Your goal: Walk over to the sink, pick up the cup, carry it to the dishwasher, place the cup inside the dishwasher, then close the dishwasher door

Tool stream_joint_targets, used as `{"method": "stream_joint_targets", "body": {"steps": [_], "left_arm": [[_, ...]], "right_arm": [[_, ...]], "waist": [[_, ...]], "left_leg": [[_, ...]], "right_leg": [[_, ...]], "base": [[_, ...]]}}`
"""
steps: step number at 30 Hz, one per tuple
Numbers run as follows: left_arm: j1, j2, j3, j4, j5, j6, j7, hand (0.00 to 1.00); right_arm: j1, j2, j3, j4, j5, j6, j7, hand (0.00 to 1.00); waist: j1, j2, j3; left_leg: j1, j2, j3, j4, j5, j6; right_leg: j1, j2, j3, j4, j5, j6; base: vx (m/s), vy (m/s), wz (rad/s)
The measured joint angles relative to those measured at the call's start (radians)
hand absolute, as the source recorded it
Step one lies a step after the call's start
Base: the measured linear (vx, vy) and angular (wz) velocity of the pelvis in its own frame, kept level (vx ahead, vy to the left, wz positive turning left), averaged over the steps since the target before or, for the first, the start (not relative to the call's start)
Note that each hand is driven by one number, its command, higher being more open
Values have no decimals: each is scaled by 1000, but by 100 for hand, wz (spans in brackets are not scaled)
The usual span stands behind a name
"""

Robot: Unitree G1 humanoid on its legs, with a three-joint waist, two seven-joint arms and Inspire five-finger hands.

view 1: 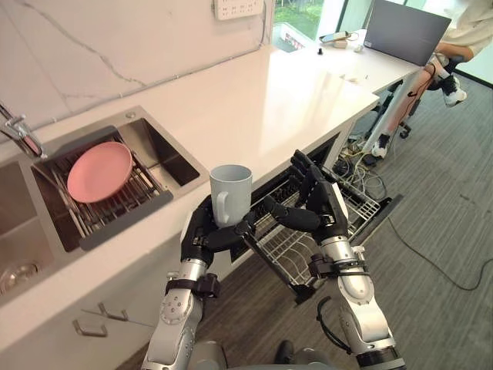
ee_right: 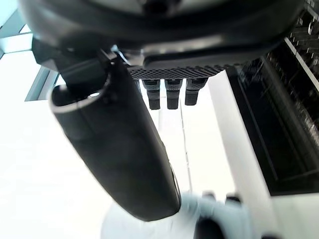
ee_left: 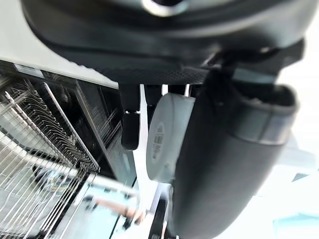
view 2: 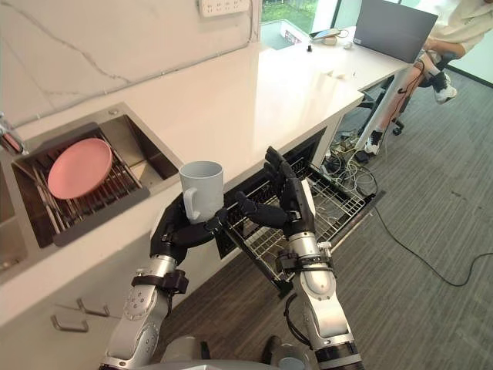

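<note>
A pink plate (view 1: 98,171) lies on the rack in the sink (view 1: 171,156). The left hand (view 1: 202,235) grasps the upright cup (view 1: 231,189) above the dishwasher basket (view 1: 286,250). The right hand (view 1: 323,204) is nearby, its fingers straight.

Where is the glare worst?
Left eye view: daylight sheens off the countertop beyond the cup. Right wrist view: the background washes out white behind the right robot hand. Left wrist view: the left robot hand looms dark against brightness.

Pink plate (view 1: 99,171) lying on wire rack (view 1: 106,213); laptop (view 1: 406,32) on far countertop (view 1: 254,100); person (view 1: 471,35) seated beside it.
</note>
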Motion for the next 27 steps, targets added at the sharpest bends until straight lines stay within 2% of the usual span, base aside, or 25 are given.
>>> {"method": "stream_joint_targets", "body": {"steps": [1, 2, 3, 7, 10, 13, 16, 21, 27], "left_arm": [[7, -9, -2, -1, 0, -4, 0, 30], [-3, -9, -2, -1, 1, -4, 0, 30], [-7, -4, 0, 0, 3, -3, 2, 30], [-66, 37, 75, 19, 24, -3, 22, 30], [-88, 35, 117, 29, 24, -4, 38, 30], [-89, 37, 122, 29, 23, -4, 42, 30], [-91, 34, 108, 29, 22, -4, 31, 30], [-139, 57, 74, 28, -20, -3, -46, 30], [-146, 117, 74, 26, -89, -2, -117, 30]], "right_arm": [[5, 0, 6, -6, 18, -3, 16, 90], [2, -1, 2, -9, 35, -8, 29, 90], [0, -3, 1, -10, 43, -8, 35, 90], [0, -21, 42, -12, 99, -7, 86, 90], [0, -27, 65, -17, 122, -1, 109, 90], [-2, -28, 78, -39, 138, 2, 128, 90], [-20, -34, 96, -44, 146, 5, 142, 90], [-35, -81, 108, -44, 179, 36, 202, 90], [-68, -149, 105, -34, 207, 39, 234, 90]], "waist": [[-24, -20, -15], [-32, -35, -22], [-35, -37, -23], [-41, -37, -23], [-41, -37, -23], [-38, -37, -24], [-40, -37, -25], [-40, -38, -25], [-36, -38, -25]], "left_leg": [[8, -26, 12, -28, 8, 13], [15, -41, 32, -48, 17, 26], [22, -44, 41, -56, 19, 30], [60, -54, 87, -108, 33, 35], [70, -54, 87, -131, 40, 34], [71, -38, 87, -126, 44, 30], [72, -34, 86, -124, 50, 19], [78, -42, 87, -128, 50, 19], [79, -42, 87, -136, 49, 20]], "right_leg": [[7, -14, 22, -37, 14, -5], [5, -27, 35, -59, 33, 2], [5, -28, 44, -68, 42, 0], [-1, -30, 93, -92, 58, 14], [-3, -19, 99, -107, 64, 5], [2, -1, 104, -128, 75, -4], [19, 10, 105, -154, 101, 6], [23, 4, 111, -157, 104, 8], [19, 4, 111, -158, 100, 3]], "base": [[72, 234, -24], [38, 192, -21], [-25, 133, -36], [-67, 19, -31], [-50, -57, -9], [-1, -72, -9], [43, -45, -10], [4, 1, -1], [-30, -5, 0]]}}
